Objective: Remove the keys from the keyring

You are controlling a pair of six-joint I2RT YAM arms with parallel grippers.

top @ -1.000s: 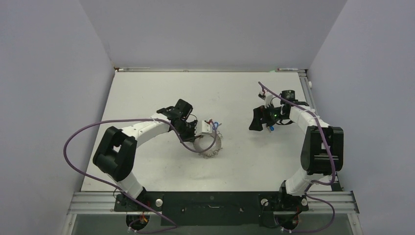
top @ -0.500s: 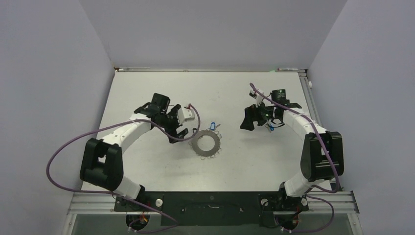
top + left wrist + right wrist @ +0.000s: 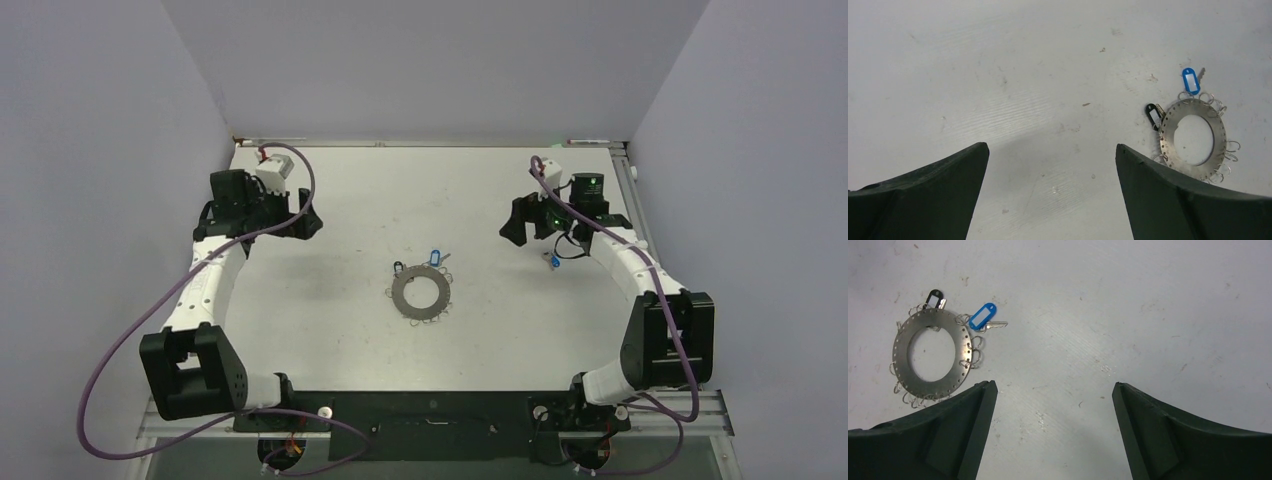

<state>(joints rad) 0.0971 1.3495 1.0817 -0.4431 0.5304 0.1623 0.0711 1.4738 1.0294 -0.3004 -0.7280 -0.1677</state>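
My left gripper (image 3: pixel 1050 150) and right gripper (image 3: pixel 1054 385) stand wide, empty, well apart from the keyring (image 3: pixel 398 293), flat on the table (image 3: pixel 300 340); risk: the blue-tagged key (image 3: pixel 981 316) and black-tagged key (image 3: pixel 934 298) lie flush and tiny; a pinch may slip, dragging the unpinned ring.

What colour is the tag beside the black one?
Bright blue oval plastic key tag, best in right wrist view.

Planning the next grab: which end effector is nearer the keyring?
Right. The right end effector is rearward and right of the keyring; the left end effector is farther, rearward and left.
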